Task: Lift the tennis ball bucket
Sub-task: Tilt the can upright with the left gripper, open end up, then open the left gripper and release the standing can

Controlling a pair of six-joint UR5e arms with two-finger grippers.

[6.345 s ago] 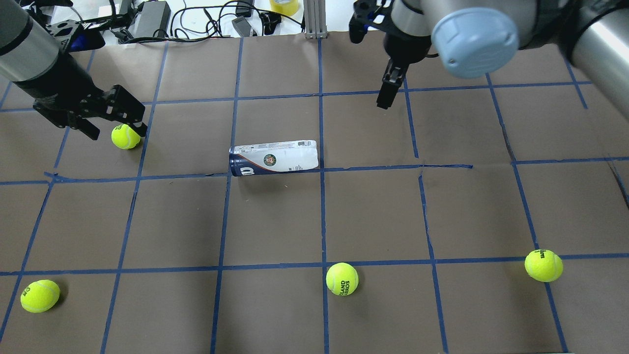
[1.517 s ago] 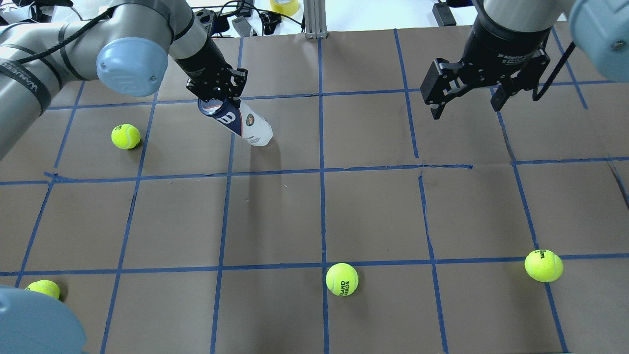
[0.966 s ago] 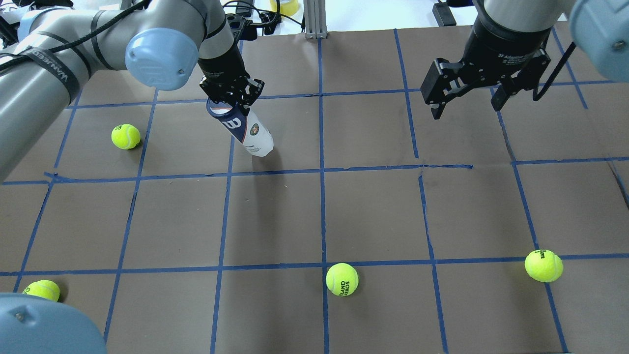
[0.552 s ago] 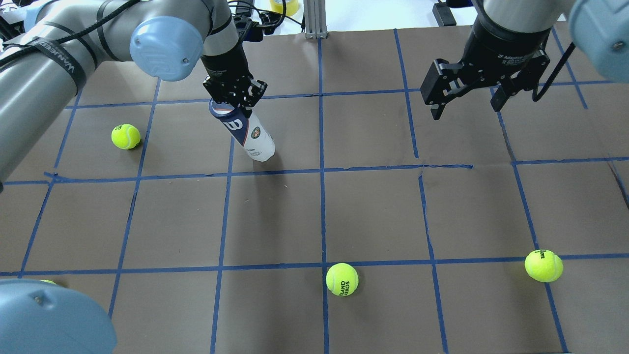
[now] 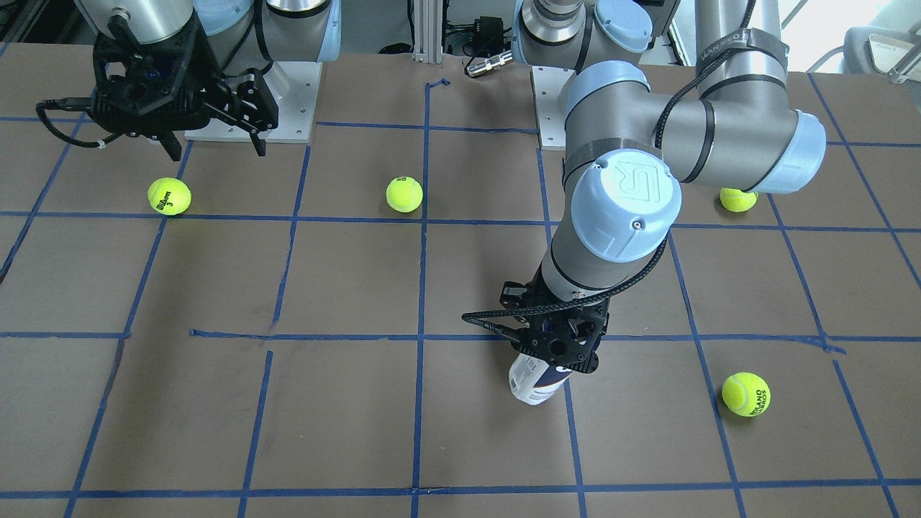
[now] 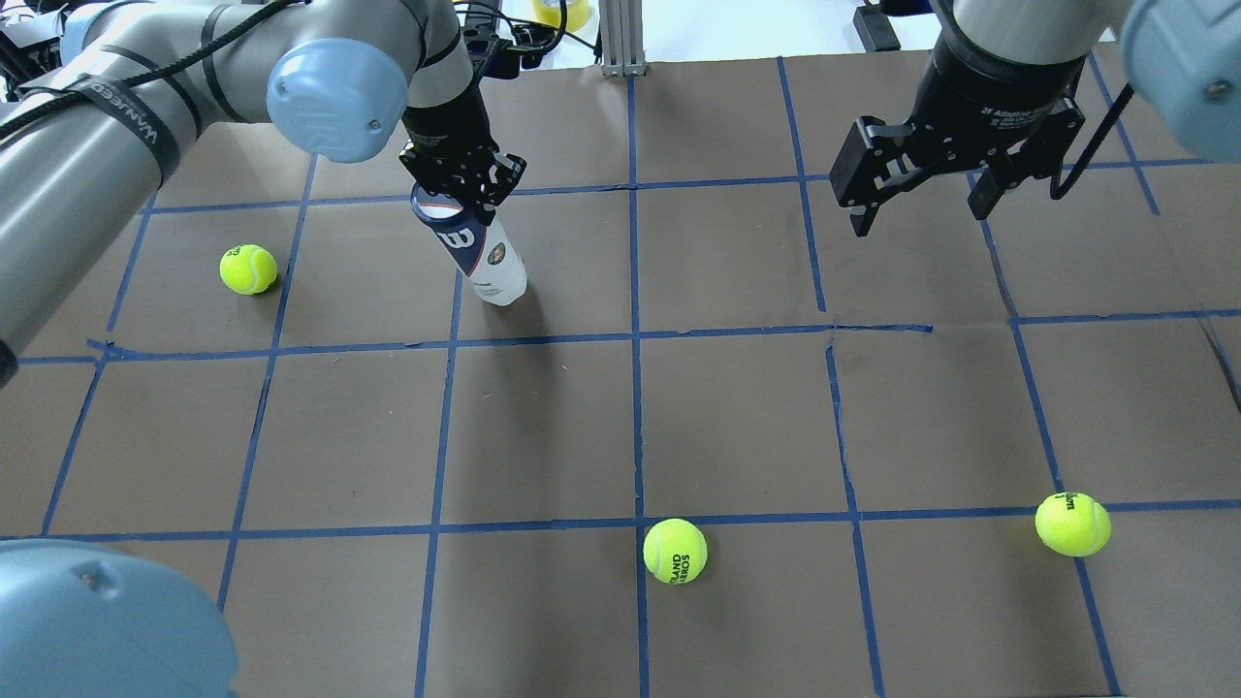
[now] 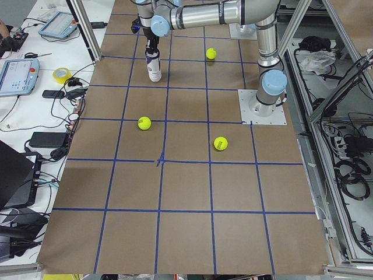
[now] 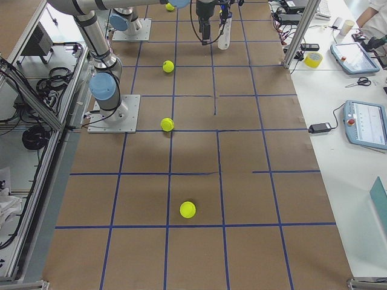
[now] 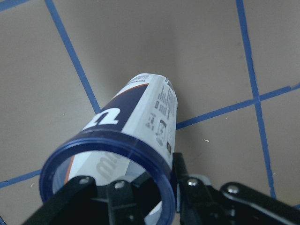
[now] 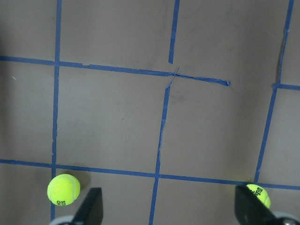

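The white, navy-rimmed tennis ball bucket (image 6: 482, 254) tilts in the left hand (image 6: 463, 192).

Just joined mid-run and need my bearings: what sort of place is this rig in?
Most likely a robotics lab test cell: a table papered brown with a blue tape grid, teach pendants and cables on the side bench, and aluminium framing at its edges.

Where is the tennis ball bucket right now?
In the overhead view the tennis ball bucket is left of centre toward the far side, tilted, its navy rim held by the left gripper, a tennis ball to its left.
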